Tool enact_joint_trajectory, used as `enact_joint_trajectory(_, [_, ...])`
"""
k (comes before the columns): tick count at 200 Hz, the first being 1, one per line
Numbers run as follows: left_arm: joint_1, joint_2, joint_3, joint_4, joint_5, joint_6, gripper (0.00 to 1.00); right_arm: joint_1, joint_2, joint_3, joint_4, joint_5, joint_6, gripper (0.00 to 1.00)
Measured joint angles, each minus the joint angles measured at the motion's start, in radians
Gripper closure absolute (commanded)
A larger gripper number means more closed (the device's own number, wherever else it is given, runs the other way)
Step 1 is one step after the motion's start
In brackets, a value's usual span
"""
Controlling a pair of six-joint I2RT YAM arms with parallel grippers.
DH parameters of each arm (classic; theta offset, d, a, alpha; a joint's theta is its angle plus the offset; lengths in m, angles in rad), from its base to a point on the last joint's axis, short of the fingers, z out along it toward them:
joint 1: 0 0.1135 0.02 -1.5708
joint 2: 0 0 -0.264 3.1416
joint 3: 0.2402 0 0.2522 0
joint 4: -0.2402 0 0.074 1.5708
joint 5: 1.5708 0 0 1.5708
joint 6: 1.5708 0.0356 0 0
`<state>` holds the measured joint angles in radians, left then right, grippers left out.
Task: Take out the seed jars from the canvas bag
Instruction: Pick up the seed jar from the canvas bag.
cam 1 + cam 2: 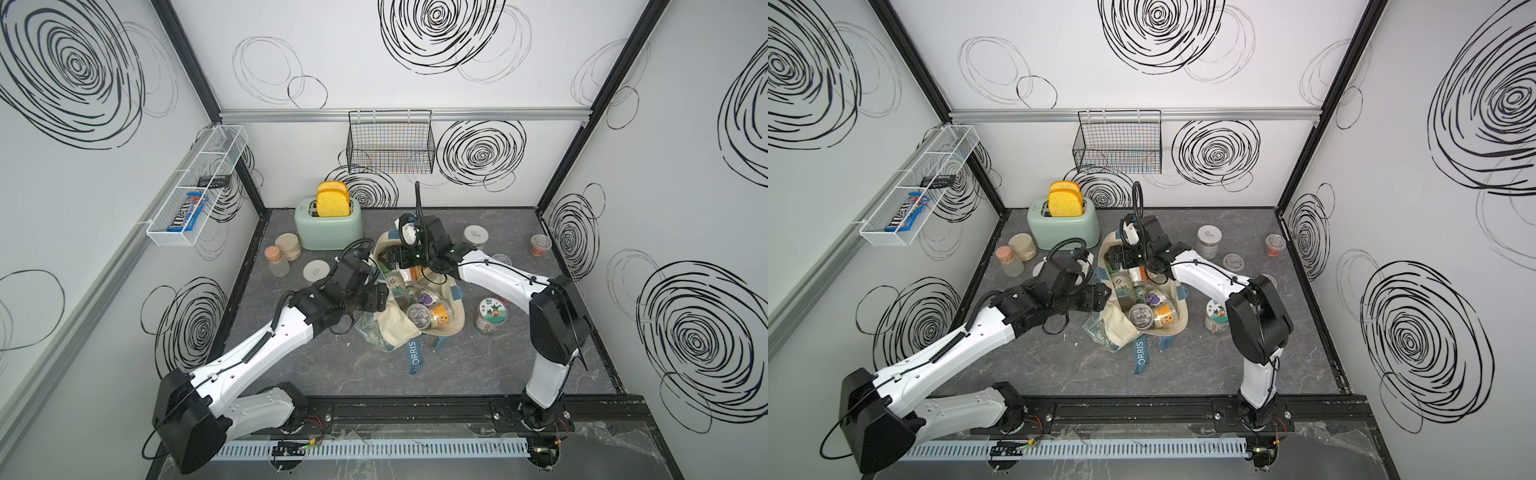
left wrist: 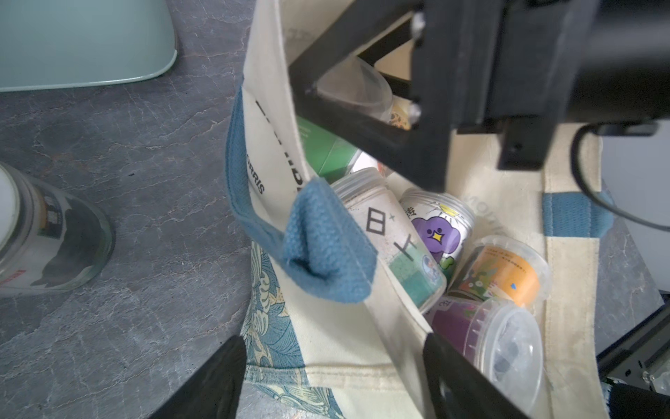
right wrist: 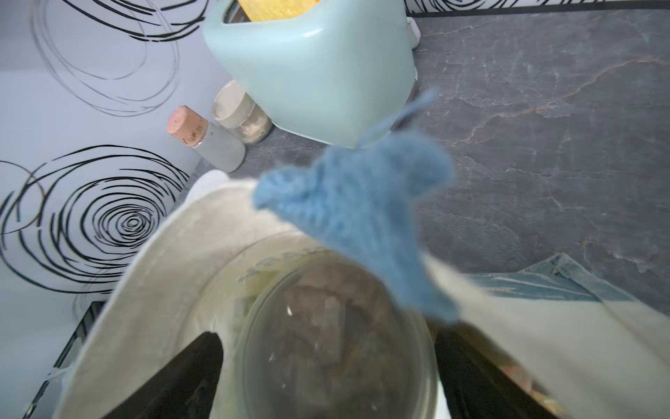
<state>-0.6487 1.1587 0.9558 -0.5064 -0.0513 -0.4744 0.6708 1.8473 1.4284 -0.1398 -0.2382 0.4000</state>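
Right now my right hand [image 3: 328, 335] is down in the open mouth of the cream canvas bag [image 1: 395, 328] with blue-grey strap handles. Its fingers are spread wide on either side of a small clear round jar of brown contents [image 3: 337, 348], and I cannot tell whether they touch it. A blue strap handle [image 3: 362, 203] hangs blurred close to that wrist camera. My left hand [image 2: 333, 339] is at the bag's rim, partly closed: one finger is outside over the green patterned panel [image 2: 268, 337], the other is inside, and the canvas wall between them is not pinched. The bag lies near the middle of the dark grey marbled table [image 1: 498, 365], close to the mint green toaster [image 1: 328, 226]. More seed jars [image 1: 417, 313] lie on their sides inside it, among them a purple cartoon-sticker jar [image 2: 438, 232] and an orange-labelled jar [image 2: 504, 275]. Outside, a jar with a white-green cartoon lid [image 1: 492, 311] stands just beside the bag. A silver-white lidded jar [image 1: 476, 237] and a small jar of red contents [image 1: 540, 245] stand farther back.
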Motion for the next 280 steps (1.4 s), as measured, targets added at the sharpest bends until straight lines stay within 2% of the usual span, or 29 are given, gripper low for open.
enact_joint_trajectory(57, [0.027,-0.024,-0.014,0.000,0.009,0.004,0.19,0.014,0.046,0.005,0.044,0.014,0.031,0.06])
enact_joint_trajectory(98, [0.042,-0.037,-0.022,0.002,0.018,0.006,0.20,0.013,0.060,0.011,0.065,0.003,0.051,0.25])
enact_joint_trajectory(131, [0.060,-0.051,-0.032,0.007,0.035,0.007,0.20,0.013,0.048,0.003,0.064,-0.001,0.060,0.26])
enact_joint_trajectory(212, [0.093,-0.072,-0.034,0.007,0.085,0.007,0.19,-0.009,-0.186,-0.088,0.061,0.037,0.041,0.25])
enact_joint_trajectory(249, [0.107,-0.076,-0.034,0.007,0.111,0.006,0.19,-0.011,-0.244,-0.127,0.069,0.042,0.011,0.25])
enact_joint_trajectory(280, [0.165,-0.091,-0.034,0.006,0.168,0.005,0.07,0.006,-0.307,-0.172,0.067,0.050,-0.031,0.25])
